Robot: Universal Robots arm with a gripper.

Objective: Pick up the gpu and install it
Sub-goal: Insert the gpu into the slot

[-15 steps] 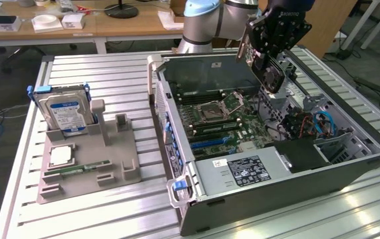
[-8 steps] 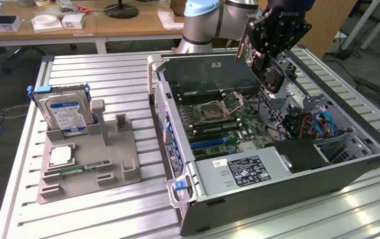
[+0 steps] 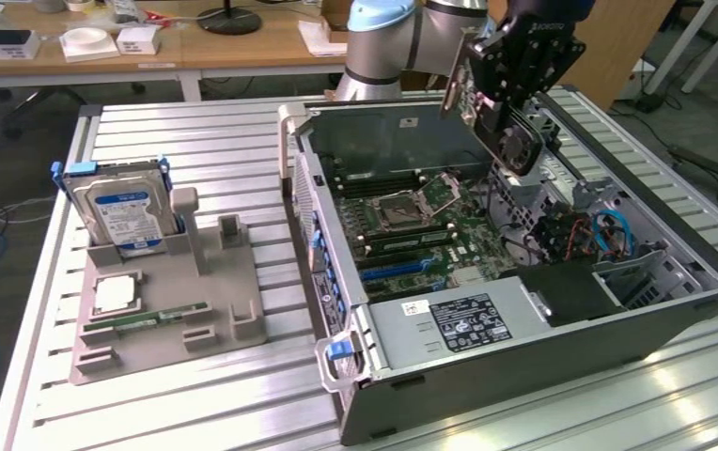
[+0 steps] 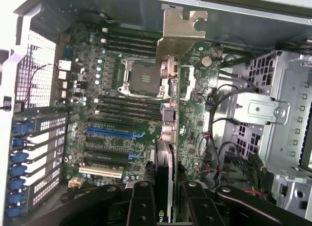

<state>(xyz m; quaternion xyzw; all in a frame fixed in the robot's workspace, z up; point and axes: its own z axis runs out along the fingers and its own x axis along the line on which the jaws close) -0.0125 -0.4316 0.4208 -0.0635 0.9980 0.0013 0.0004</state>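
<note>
My gripper point(image 3: 519, 89) hangs over the far part of the open computer case point(image 3: 610, 329), shut on the gpu point(image 3: 513, 141), a dark flat card held on edge above the motherboard point(image 3: 429, 230). Its silver bracket point(image 3: 459, 80) points toward the case's far wall. In the wrist view the gpu point(image 4: 166, 158) runs edge-on between the two black fingers point(image 4: 141, 204), and the gripper point(image 4: 166, 206) clamps its near end. The bracket point(image 4: 178, 33) is at the far end, over the motherboard point(image 4: 87, 89). Blue expansion slots point(image 4: 114, 133) lie below, to one side of the card.
A grey parts tray point(image 3: 227, 324) sits at the exterior view's left, holding a blue-labelled hard drive point(image 3: 125, 216), a processor point(image 3: 115, 294) and a green memory stick point(image 3: 146, 321). Inside the case are a power supply point(image 3: 460, 324), a drive cage point(image 4: 278, 123) and loose cables point(image 3: 610, 235).
</note>
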